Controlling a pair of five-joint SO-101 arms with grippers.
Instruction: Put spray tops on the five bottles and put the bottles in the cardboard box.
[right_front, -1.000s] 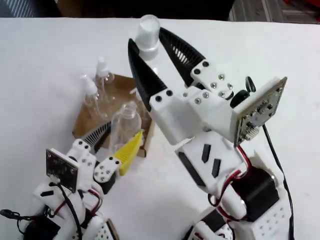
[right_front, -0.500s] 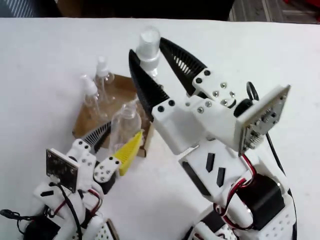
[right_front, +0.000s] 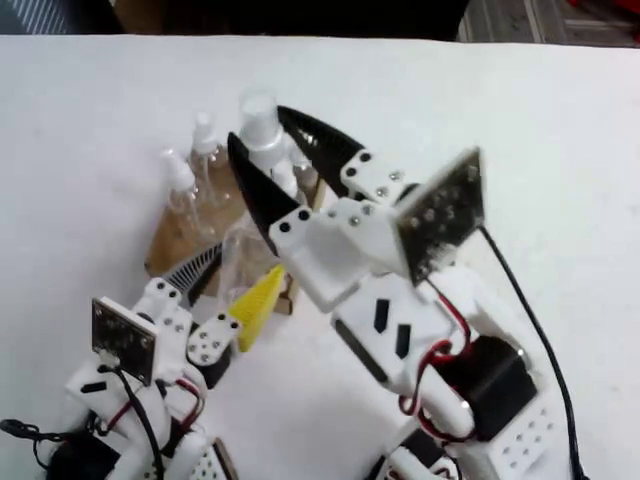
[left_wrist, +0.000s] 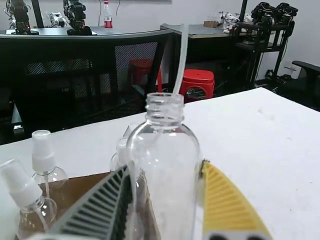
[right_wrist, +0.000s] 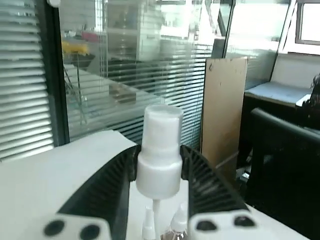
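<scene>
Right wrist view: right claw grips spray top; left wrist view: left claw clamps uncapped bottle.

A white counter is stretching wide. Beyond it a black mesh chair is standing, a red stool is sitting behind it, and daylight is coming through slatted blinds near a brown board.

No lettering can be read anywhere (the red label on a far bottle is too small).
</scene>
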